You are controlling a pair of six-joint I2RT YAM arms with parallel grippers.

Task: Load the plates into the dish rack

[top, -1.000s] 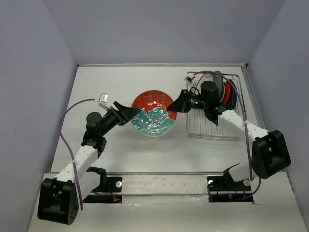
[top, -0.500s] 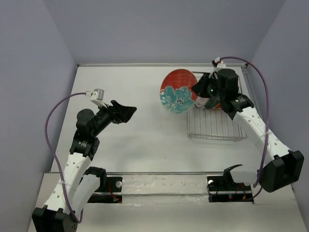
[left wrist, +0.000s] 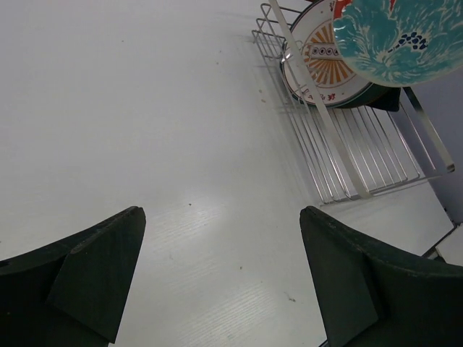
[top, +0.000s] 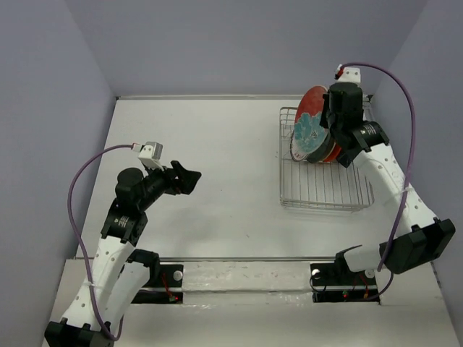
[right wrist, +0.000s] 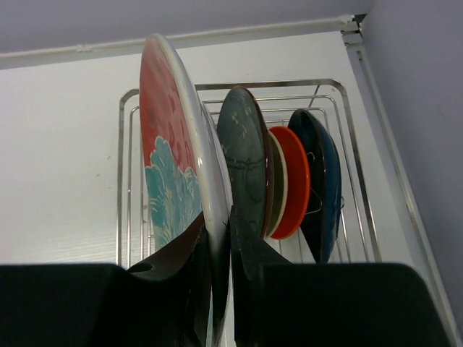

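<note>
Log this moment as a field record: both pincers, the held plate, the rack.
Left pincer: open, empty, above table
Right pincer: shut on red plate at its rim
Held plate: upright, over dish rack, beside the racked plates
Racked on edge: sunburst plate, orange plate, dark blue plate
Seated in slot: cannot tell

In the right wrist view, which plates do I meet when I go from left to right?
red plate → greyish plate → pale plate → orange plate → dark blue plate
</note>
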